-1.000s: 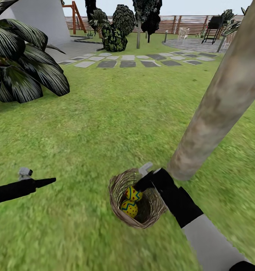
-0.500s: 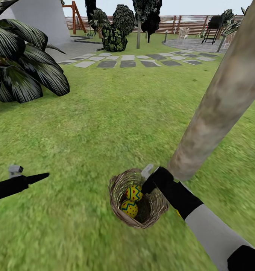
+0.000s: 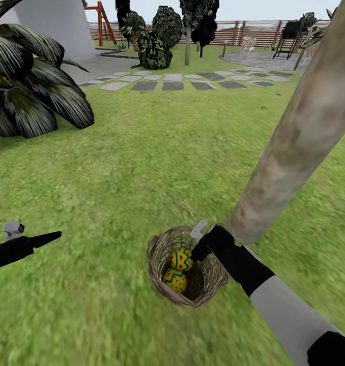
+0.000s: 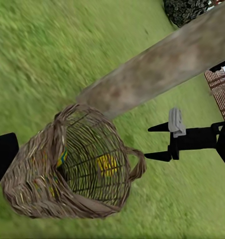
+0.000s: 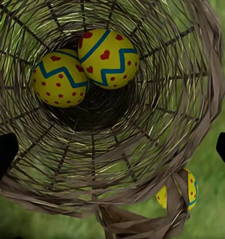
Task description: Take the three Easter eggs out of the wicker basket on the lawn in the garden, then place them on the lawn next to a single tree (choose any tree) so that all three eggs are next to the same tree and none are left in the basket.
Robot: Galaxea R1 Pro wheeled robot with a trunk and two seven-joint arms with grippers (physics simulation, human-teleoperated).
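Since a second back the right gripper (image 3: 199,230) had pulled up a touch at the rim of the small round brown woven-twig basket (image 3: 160,274), while the left gripper (image 3: 49,237) slid out toward 9 o'clock. Right fingers were spread wide straight over two yellow zigzag-banded eggs (image 5: 108,58) inside, with a third egg (image 5: 191,189) on the grass outside by the grey-brown trunk (image 3: 289,147). Right arm was clearly nearer; couldn't tell the left's state.

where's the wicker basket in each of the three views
Head view: wicker basket sits on the lawn at bottom centre, the right gripper at its rim.
Left wrist view: seen from the side, lower left, just in front of the trunk's base.
Right wrist view: seen from above, its mouth spanning most of the frame, two Easter eggs inside.
Shared landmark: the tree beside the basket in the head and left wrist views.
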